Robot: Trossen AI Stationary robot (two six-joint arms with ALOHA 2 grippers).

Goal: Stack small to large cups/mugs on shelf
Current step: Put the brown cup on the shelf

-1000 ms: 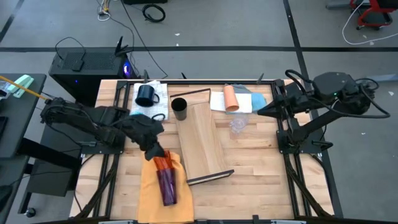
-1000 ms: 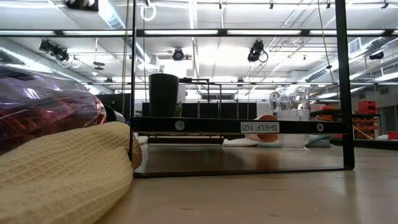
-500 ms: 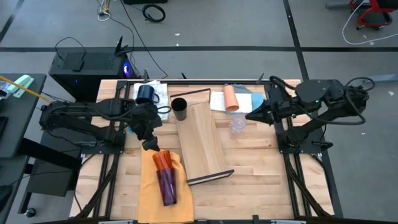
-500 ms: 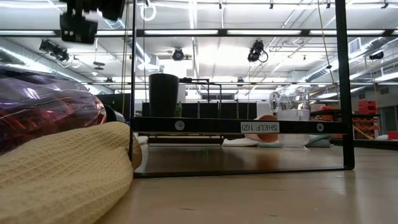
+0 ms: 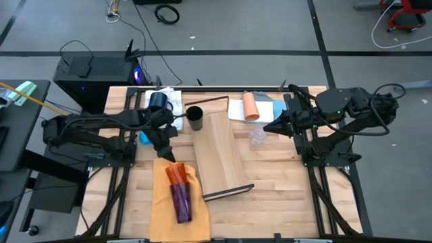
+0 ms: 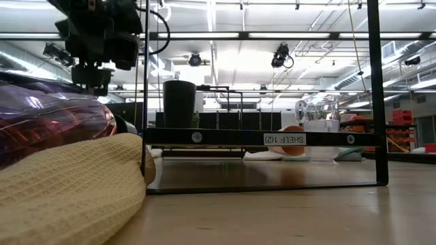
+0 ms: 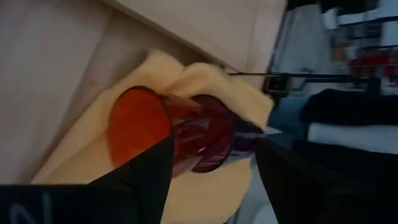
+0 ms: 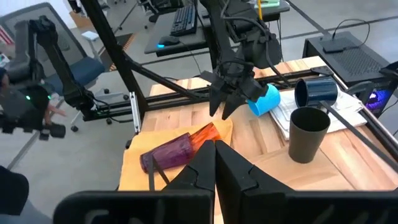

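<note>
The left pincer (image 5: 167, 156) hangs over the counter (image 5: 283, 189) just above the orange end of the two nested tumblers, its dark fingers (image 7: 149, 177) spread apart and holding nothing. The orange tumbler (image 5: 177, 175) lies on its side, pushed into the purple tumbler (image 5: 182, 202), both resting on the mustard-yellow cloth (image 5: 162, 216) beside the near end of the shelf (image 5: 223, 152). The shelf, a long pale plank with thin dark bars at its ends, lies flat along the middle of the counter. The black cup (image 5: 194, 117) stands upright at its far end. The dark navy mug (image 5: 158, 101) sits on a white cloth (image 5: 172, 96) near the far edge, and a bright blue mug (image 8: 266, 99) lies just beside it. The peach cup (image 5: 250, 106) lies on a folded cloth (image 5: 270, 108) past the shelf's other side, with clear plastic cups (image 5: 257, 136) close by. The right pincer (image 5: 268, 127) hovers near those clear cups, its fingers pressed together and empty.
</note>
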